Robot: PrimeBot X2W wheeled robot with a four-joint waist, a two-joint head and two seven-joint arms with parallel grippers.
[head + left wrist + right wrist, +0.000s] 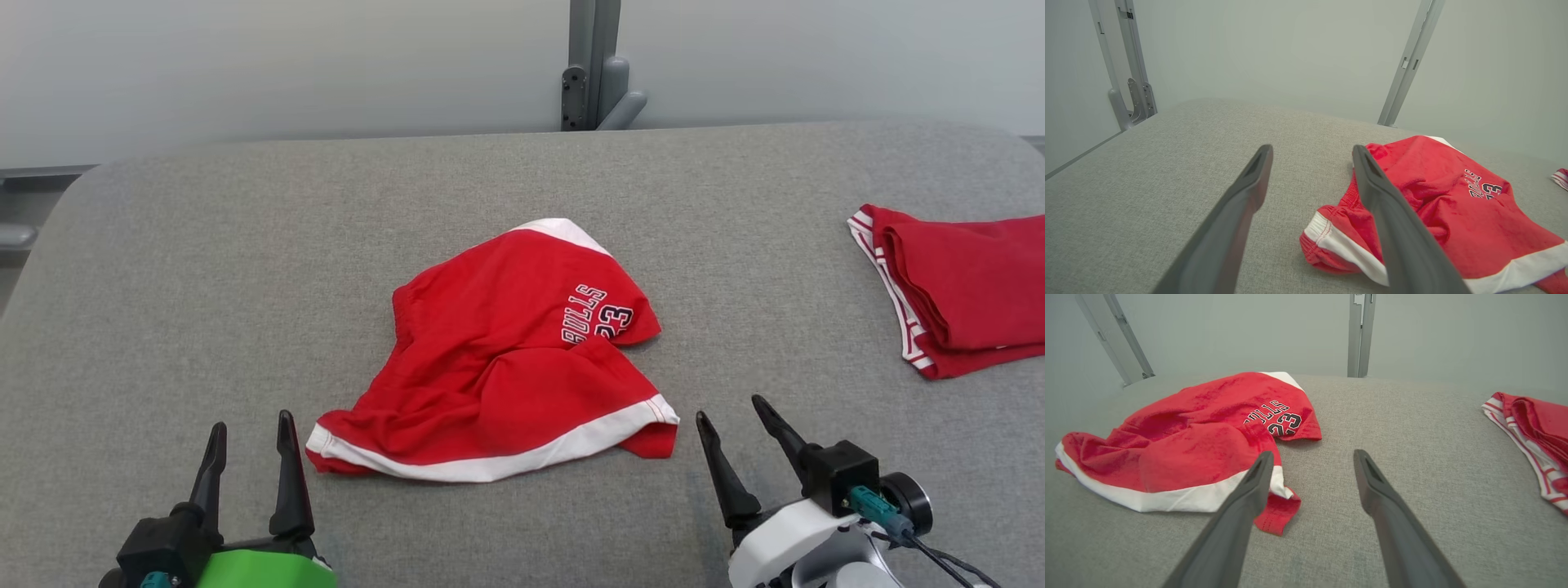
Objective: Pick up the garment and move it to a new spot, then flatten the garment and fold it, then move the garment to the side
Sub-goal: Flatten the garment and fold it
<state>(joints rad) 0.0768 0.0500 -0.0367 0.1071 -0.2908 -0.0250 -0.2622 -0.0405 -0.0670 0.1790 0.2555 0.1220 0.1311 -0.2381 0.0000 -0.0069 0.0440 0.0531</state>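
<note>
Nearest, the left jaws and right jaws stand wide open and empty, flanking the white hem [490, 464] of the crumpled red garment [498, 351], which lies mid-desk [204, 286]. Best to pinch the hem's two corners and lift evenly, so it hangs untwisted. Farther right, keep clear of the folded red cloth [963, 286].

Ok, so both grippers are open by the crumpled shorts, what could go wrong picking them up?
The shorts lie bunched with layers overlapping, so a pinch by the left gripper or right gripper may catch only one layer and lift them twisted. If moved rightward, they could land on the folded garment.
</note>
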